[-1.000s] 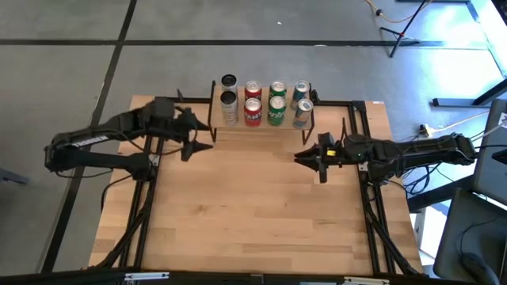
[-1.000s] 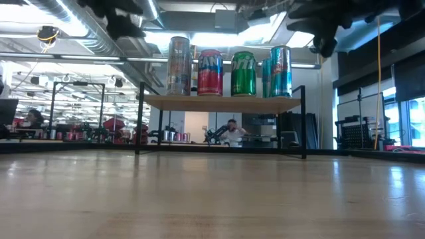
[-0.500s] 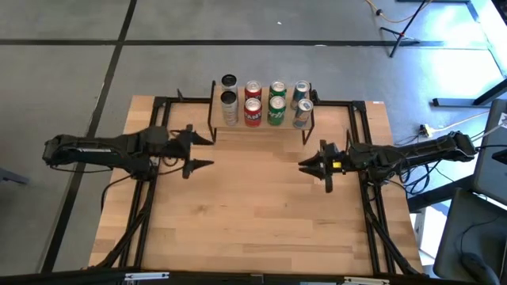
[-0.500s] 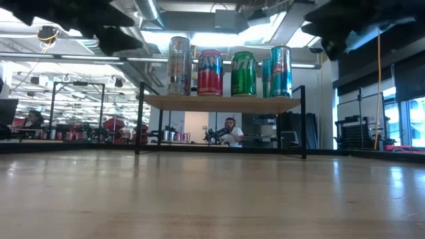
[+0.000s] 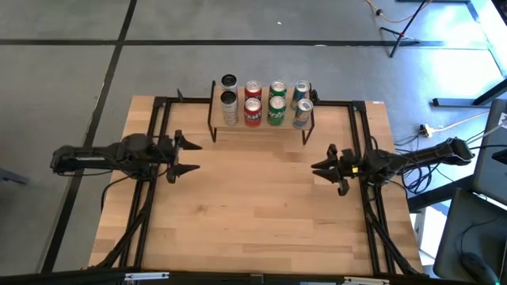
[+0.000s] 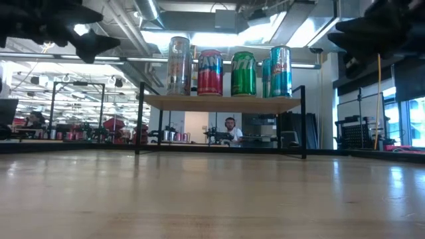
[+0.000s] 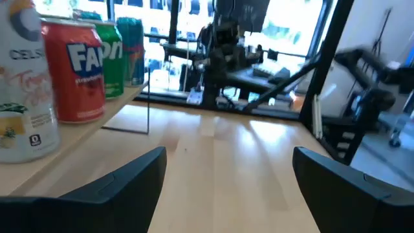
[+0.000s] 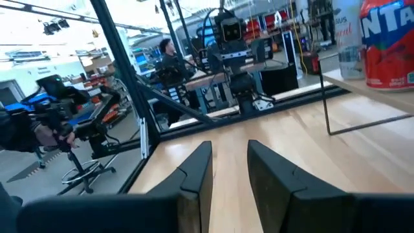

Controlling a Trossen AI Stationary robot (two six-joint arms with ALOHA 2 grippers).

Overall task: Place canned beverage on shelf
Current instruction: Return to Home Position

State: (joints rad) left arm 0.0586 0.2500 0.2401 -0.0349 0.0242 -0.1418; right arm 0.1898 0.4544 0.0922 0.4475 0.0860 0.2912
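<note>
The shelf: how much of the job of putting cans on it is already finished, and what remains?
Done: eight cans stand on the shelf in two rows of four, and no can is on the table. In hand: nothing; the left gripper is open and the right gripper part shut, both empty, apart from the shelf at the table's sides. Left: probably only parking them.

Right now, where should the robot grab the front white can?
Probably around the front white can's round middle, coming level from in front: it stands upright at the shelf's end, one side free, a slim gap beside the front red can.
</note>
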